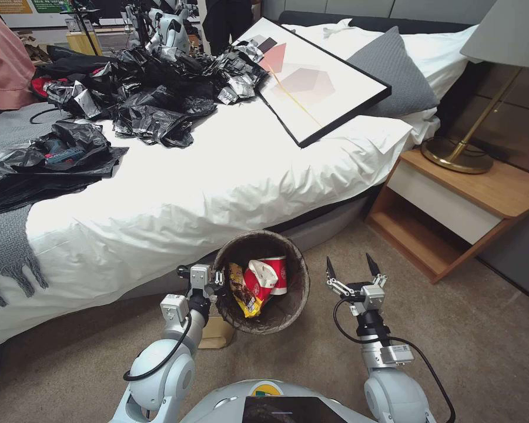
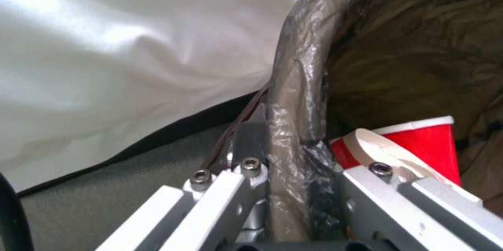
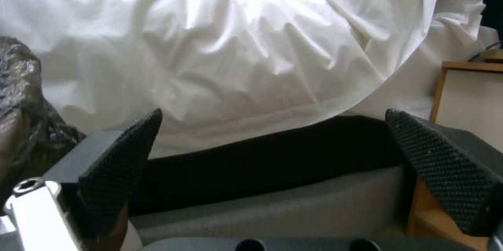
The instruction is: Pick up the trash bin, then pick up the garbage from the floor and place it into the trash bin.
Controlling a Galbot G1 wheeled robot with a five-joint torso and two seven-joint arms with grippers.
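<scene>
the left claw (image 1: 218,281) is pinching the near-left rim of the trash bin (image 1: 294,305), one finger sitting inside and one outside, closed down on the brown liner, as the left wrist view is showing with the bagged rim (image 2: 293,133) running straight between its jaws. the bin is hanging just off the side of the bed (image 1: 217,176), above the carpet, with a red-and-white paper cup (image 1: 276,273) and a yellow snack wrapper (image 1: 244,291) already lying in it. the right claw (image 1: 354,274) is hovering just beside the bin on its right, spread wide and gripping nothing, pointing at the bed's base.

what could go wrong: the grip is taking in only a thin strip of rim and slippery liner, so the bin looks liable to swing or tilt, or the liner to slide off the plastic; a tilt towards the open side could be spilling that cup back out. the bin is also sitting close to the bedsheet and could be snagging on it.

hard to make out: a brown paper bag (image 1: 217,332) is peeking out beneath the left wrist, mostly covered by arm and bin. the bin's bottom and wall are being hidden, and any litter beneath it is out of sight.
</scene>
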